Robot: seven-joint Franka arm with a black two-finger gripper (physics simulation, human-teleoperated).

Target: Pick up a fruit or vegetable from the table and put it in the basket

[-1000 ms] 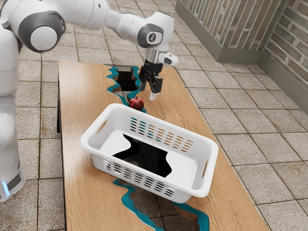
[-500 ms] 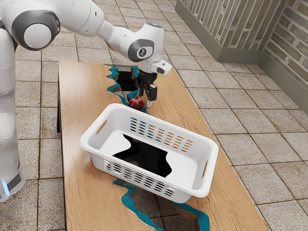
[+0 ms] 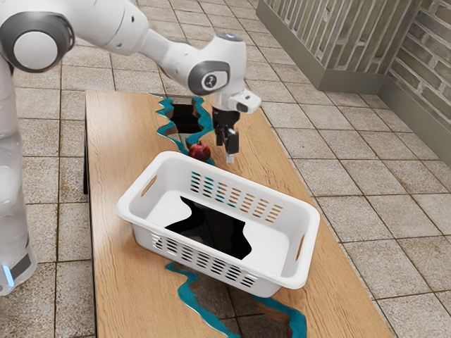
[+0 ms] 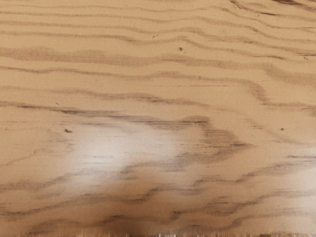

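The red fruit (image 3: 199,151) rests on the surface (image 3: 127,151), at the fingers' (image 3: 228,145) nine o'clock, exterior view. Their spread I cannot tell.

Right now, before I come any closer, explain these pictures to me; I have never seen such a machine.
It is one white robot arm, reaching over a wooden table. The exterior view is taken from beside the arm. The wrist view comes from a camera on its hand and looks onto the table's wood grain. On the table are a white basket and a red fruit, just outside it. The black jaws hang on the fruit's side toward the exterior view's right, not around it, so the fruit is not held.
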